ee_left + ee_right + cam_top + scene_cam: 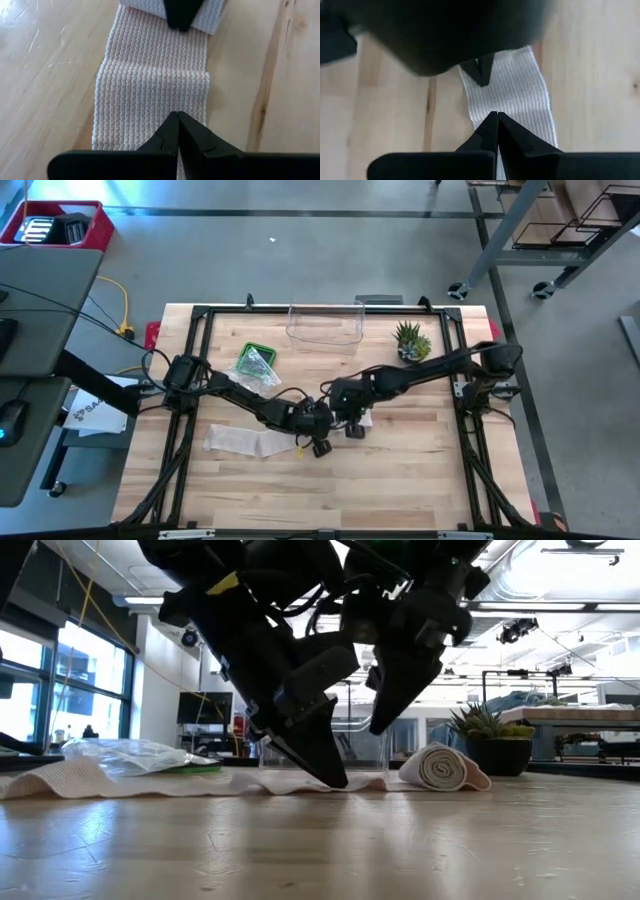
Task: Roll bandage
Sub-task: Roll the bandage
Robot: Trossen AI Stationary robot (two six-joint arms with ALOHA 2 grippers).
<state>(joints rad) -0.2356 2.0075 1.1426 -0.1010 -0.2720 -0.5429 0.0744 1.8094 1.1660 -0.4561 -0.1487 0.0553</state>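
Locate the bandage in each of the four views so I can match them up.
High view: bandage lies flat, left of centre, running under both pincers.
Low view: its rolled end sits right of the arms, the strip trailing left.
Left wrist view: the strip fills the centre.
Right wrist view: the strip runs up the middle.
Shared landmark: left pincer, shut, tip on the strip.

1 bandage [240, 440], part rolled. 2 arms, 2 grippers: left gripper [321, 448], right gripper [355, 430]. 1 potted plant [411, 341]. 1 clear container [324, 326]. 1 green tray [256, 363] with 1 plastic bag on it. 1 wooden table [400, 480]. 1 red crate [62, 225] off the table.
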